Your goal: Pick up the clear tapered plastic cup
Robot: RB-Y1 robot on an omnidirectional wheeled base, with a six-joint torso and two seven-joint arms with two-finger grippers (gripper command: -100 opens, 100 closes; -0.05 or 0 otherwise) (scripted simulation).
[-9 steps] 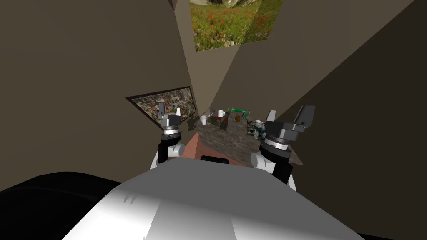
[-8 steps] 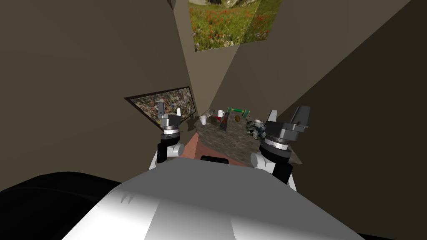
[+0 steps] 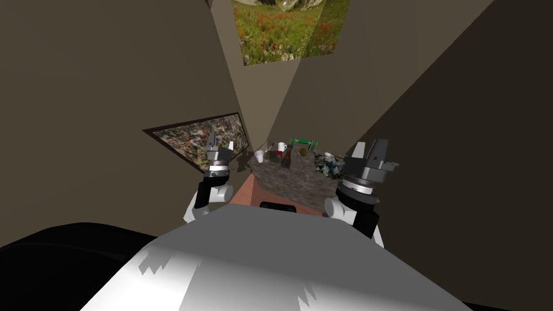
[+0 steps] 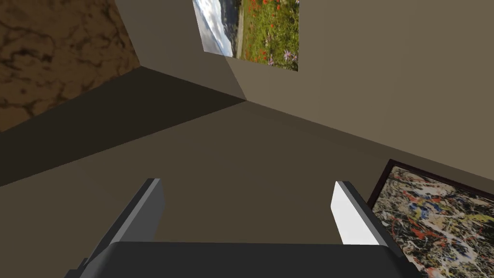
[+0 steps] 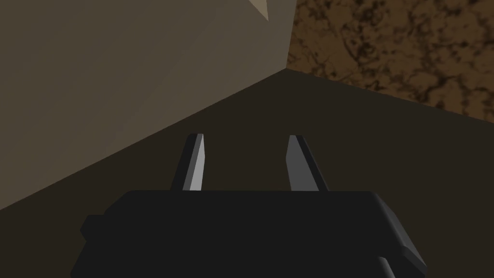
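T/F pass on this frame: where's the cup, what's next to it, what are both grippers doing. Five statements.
1. The cup stands upright on the table, near its far left corner. True.
2. The left gripper is shut on the cup. False: its fingers are wide apart with nothing between them, and it is to the left of the table, short of the cup.
3. A white mug stands on the table to the right of the cup. True.
4. The right gripper is shut on the mug. False: its fingers are apart and hold nothing, and it is at the table's right side.
5. The cup lies on the floor. False: it is on the table.
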